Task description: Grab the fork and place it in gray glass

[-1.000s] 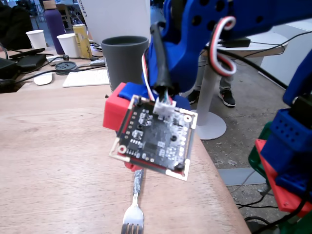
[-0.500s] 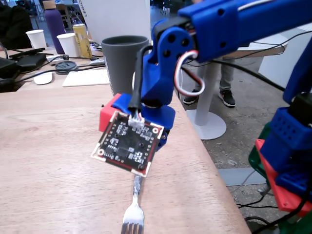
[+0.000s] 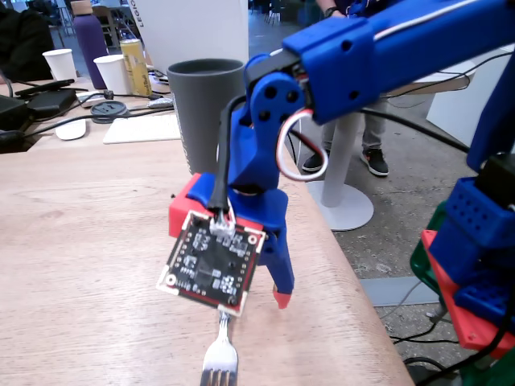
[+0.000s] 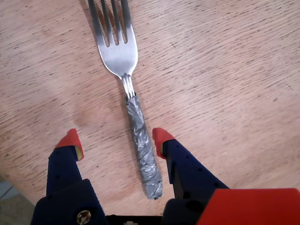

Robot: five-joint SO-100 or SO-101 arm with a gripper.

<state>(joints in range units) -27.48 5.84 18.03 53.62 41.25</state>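
While spread, pincer straddles fork handle.

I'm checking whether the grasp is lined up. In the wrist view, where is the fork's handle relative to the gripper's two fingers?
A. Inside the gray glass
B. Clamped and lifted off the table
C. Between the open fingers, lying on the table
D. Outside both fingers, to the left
C: in the wrist view the fork lies flat on the wooden table, its handle between the spread red-tipped fingers of the gripper, which do not touch it.
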